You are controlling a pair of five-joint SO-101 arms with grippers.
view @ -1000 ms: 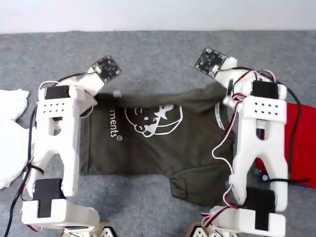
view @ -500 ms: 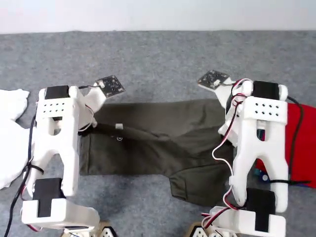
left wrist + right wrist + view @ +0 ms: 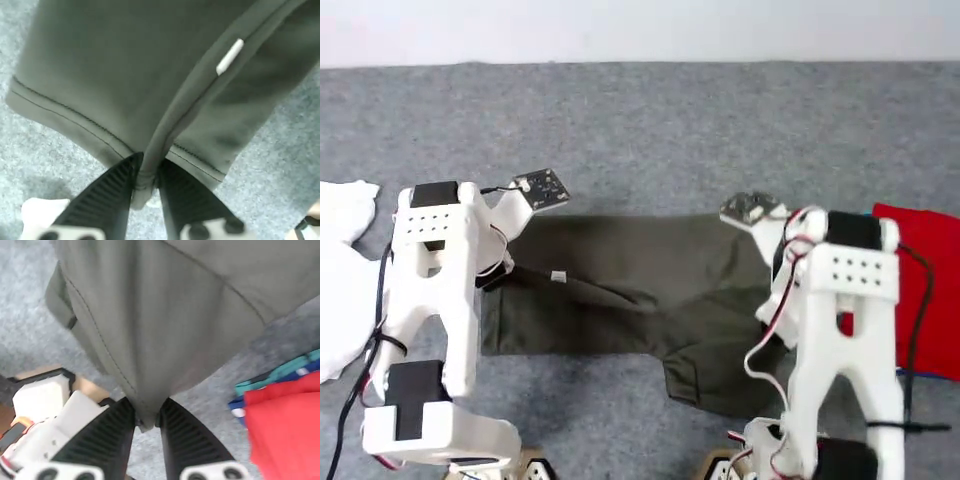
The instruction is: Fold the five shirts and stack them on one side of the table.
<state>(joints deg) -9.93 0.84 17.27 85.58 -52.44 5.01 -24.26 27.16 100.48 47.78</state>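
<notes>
An olive green shirt (image 3: 650, 280) lies across the middle of the grey table, its far half folded over toward the near side, so plain fabric faces up. My left gripper (image 3: 146, 175) is shut on a fold of the shirt (image 3: 125, 75) at its left end, close to a small white tag (image 3: 230, 56). My right gripper (image 3: 146, 417) is shut on the shirt's edge (image 3: 165, 315) at the right end. From above, the left gripper (image 3: 498, 272) and the right gripper (image 3: 772, 275) are mostly hidden under their arms.
A white garment (image 3: 340, 270) lies crumpled at the table's left edge. A red shirt (image 3: 920, 290) lies at the right edge, with blue and teal cloth (image 3: 270, 385) beside it. Bare grey table (image 3: 650, 120) stretches behind the shirt.
Both grippers have drawn the shirt's far edge toward the near side. The white print that faced up is now folded under and hidden.
</notes>
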